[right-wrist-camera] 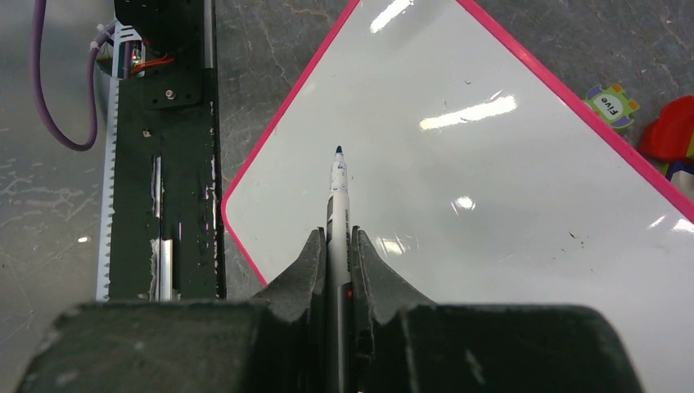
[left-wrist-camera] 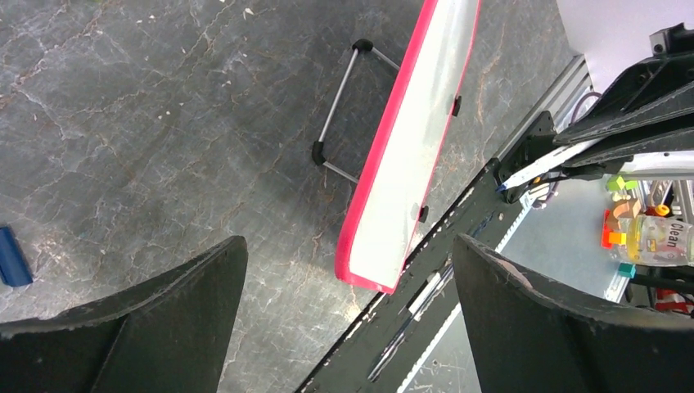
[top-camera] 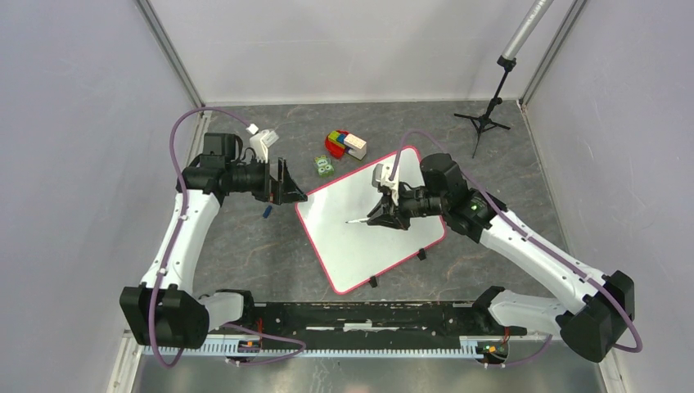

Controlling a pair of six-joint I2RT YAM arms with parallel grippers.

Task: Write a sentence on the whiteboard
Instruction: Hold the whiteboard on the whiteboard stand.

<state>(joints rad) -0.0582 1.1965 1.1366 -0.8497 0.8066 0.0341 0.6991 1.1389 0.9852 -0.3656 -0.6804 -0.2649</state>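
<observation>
The whiteboard (top-camera: 360, 254) stands propped at a slant on metal legs, turned so its corners point like a diamond. The right gripper (top-camera: 380, 217) hangs over the whiteboard's middle, its fingers clamped on a marker (top-camera: 358, 221). The marker's blue tip points toward the whiteboard's left edge and sits well inside every edge, with white surface open all round it. The tip is not touching the whiteboard. The left gripper (top-camera: 288, 192) hovers just off the whiteboard's left corner, its jaws spread wide and holding nothing. Two black clips (top-camera: 421, 254) sit on the near-right edge. Toy blocks (top-camera: 344, 145) lie just beyond the far-left edge. A tripod (top-camera: 487, 115) stands well past the far corner.
</observation>
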